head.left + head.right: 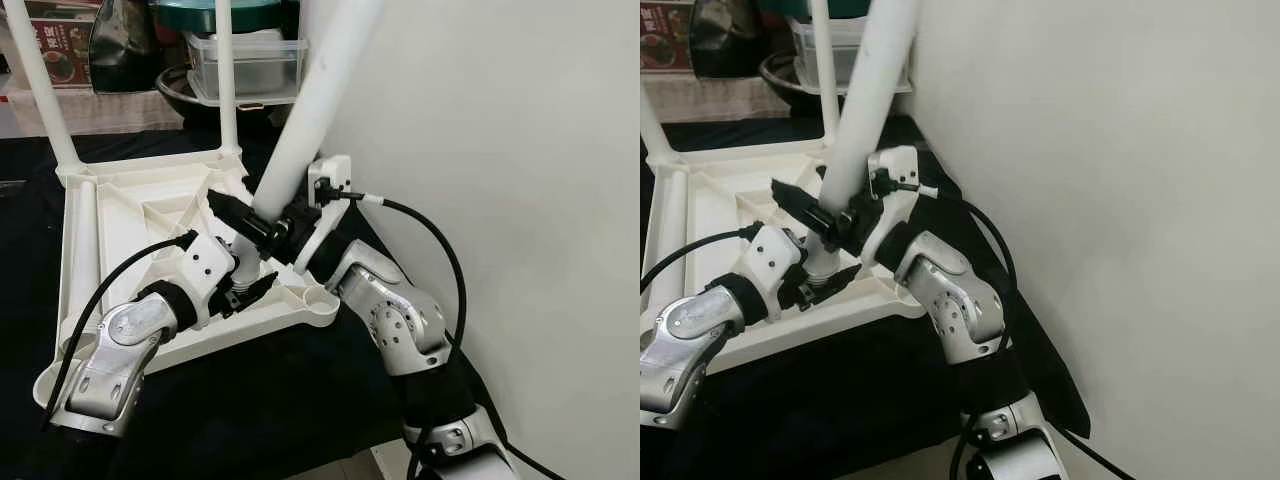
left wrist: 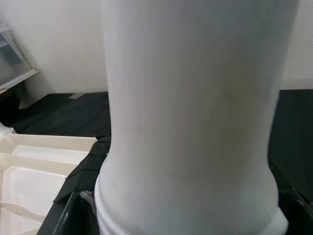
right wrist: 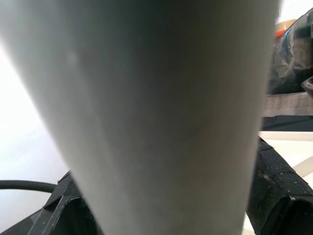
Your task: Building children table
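Two white plastic legs already stand in the upturned cream plastic tabletop on the black-covered surface, while the left tool and right tool clamp a third tilted leg to the left of the empty near right corner socket, not yet upright.

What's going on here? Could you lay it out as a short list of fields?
Work piece: upside-down white tabletop on a black cloth
Legs already standing: two, at the far corners
Leg being fitted: tilted white leg, foot held left of the near right corner
Left gripper: at that leg's base
Right gripper: clamped on it just above
Behind: clear plastic box
Right side: white wall
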